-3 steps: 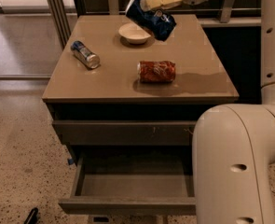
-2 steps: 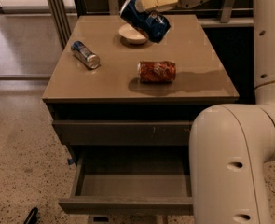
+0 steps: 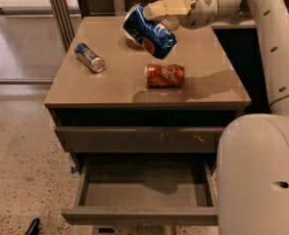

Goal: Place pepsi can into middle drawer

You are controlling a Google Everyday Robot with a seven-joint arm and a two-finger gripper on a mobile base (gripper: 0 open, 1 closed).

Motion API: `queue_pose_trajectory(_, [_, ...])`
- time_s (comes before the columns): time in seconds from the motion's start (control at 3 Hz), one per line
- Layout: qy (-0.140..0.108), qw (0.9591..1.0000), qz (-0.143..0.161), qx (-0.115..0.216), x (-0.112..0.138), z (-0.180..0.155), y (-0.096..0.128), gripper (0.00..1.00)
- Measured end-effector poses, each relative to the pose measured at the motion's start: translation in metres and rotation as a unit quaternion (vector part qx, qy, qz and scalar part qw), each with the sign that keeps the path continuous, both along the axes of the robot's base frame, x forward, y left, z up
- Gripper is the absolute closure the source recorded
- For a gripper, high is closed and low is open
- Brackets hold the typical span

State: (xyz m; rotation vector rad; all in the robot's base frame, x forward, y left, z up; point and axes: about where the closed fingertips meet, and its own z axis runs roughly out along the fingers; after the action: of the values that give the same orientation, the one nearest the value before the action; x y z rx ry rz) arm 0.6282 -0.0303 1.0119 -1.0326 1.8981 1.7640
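Note:
My gripper [image 3: 159, 12] is shut on the pepsi can [image 3: 149, 31], a dark blue can with a red-white-blue logo. It holds the can tilted in the air above the middle of the brown cabinet top [image 3: 114, 84]. The middle drawer [image 3: 144, 191] stands pulled open at the bottom of the view, with a bare grey floor and a plain front. The can is well above and behind the drawer opening.
An orange can [image 3: 164, 75] lies on its side on the cabinet top below the pepsi can. A slim blue-and-silver can [image 3: 89, 57] lies at the left. The upper drawer [image 3: 139, 139] with a scratched front is shut. My arm's white body [image 3: 259, 175] fills the lower right.
The gripper has carried the pepsi can forward and left from the back of the cabinet top, now covering the white bowl that showed earlier. The other cans have not moved.

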Motion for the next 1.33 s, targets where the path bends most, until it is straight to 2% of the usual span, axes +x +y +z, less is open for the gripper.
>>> queue_pose_trajectory(0.33, [0.036,0.9987,0.021,0.029,-0.032,0.004,-0.006,1.0])
queue_pose_trajectory(0.67, [0.057,0.9971,0.02,0.046,-0.064,0.001,-0.013,1.0])
queue_pose_trajectory(1.0, [0.043,0.997,-0.022,0.06,-0.087,-0.001,-0.023,1.0])
queue_pose_trajectory(1.33, [0.071,0.995,-0.041,0.057,-0.089,-0.025,-0.022,1.0])
